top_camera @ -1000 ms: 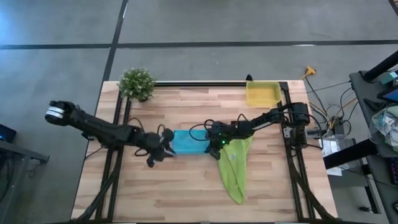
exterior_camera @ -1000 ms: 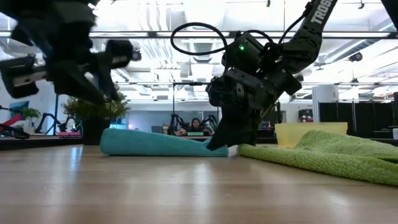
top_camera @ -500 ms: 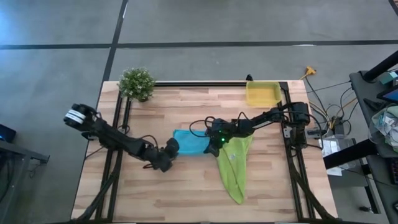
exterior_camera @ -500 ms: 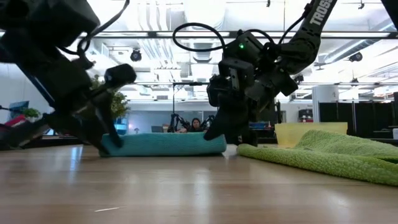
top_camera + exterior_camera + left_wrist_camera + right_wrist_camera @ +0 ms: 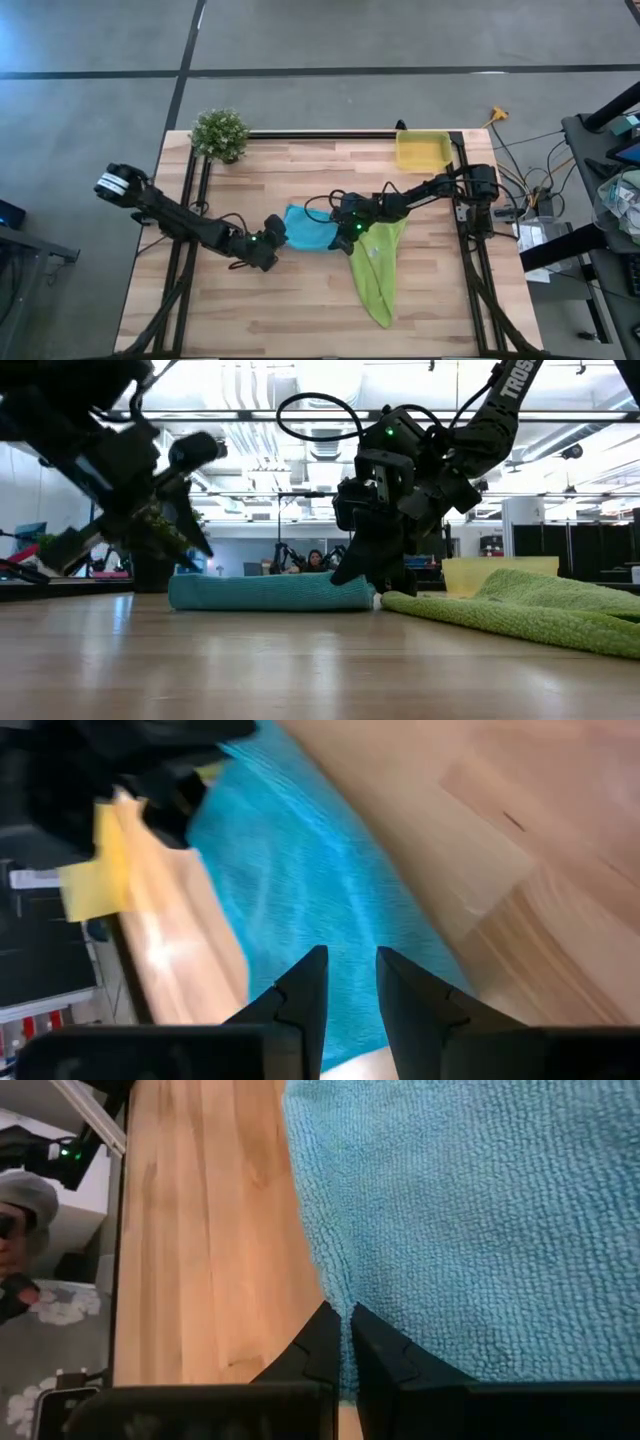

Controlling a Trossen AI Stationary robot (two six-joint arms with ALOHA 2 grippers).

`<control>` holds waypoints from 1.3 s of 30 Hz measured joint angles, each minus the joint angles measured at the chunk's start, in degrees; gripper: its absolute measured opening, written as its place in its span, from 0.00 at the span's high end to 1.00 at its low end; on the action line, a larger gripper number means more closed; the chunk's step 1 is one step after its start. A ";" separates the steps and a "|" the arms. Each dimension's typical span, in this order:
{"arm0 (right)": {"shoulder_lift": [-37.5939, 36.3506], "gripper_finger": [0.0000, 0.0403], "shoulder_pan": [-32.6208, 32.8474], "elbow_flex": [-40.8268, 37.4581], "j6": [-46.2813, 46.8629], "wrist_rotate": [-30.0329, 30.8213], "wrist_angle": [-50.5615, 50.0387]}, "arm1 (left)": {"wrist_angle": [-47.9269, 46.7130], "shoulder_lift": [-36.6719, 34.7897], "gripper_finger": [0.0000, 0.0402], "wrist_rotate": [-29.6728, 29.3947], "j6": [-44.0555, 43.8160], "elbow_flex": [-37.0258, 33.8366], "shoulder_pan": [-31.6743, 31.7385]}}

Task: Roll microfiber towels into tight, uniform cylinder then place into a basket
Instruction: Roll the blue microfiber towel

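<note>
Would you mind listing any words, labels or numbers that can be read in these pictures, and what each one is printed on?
"TROSS": white letters on the right arm in the low view, cut off by the picture's top edge, so the word is incomplete.
Nothing readable shows on the turquoise towel, the green towel or the yellow basket.
No other text is legible in any view.

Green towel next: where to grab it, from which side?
My pick: the near tip of the green towel, from above. It lies flat in a long strip, that end is bare, and the far end sits by the right hand on the blue towel.
</note>
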 joint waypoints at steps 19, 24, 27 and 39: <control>-0.07 0.98 0.24 -0.20 -3.15 2.13 1.29 | 8.25 7.87 0.56 8.51 -16.78 5.06 1.94; -0.28 0.98 0.24 -0.22 -4.28 2.65 1.29 | -2.57 11.35 0.45 11.51 -25.41 10.71 3.85; -0.94 0.98 0.29 -0.26 -5.23 3.40 1.21 | -7.55 14.07 0.43 10.82 -28.04 13.51 4.98; -1.92 0.98 0.46 -0.55 -6.89 3.73 1.12 | -9.32 14.65 0.67 11.37 -28.76 16.55 6.54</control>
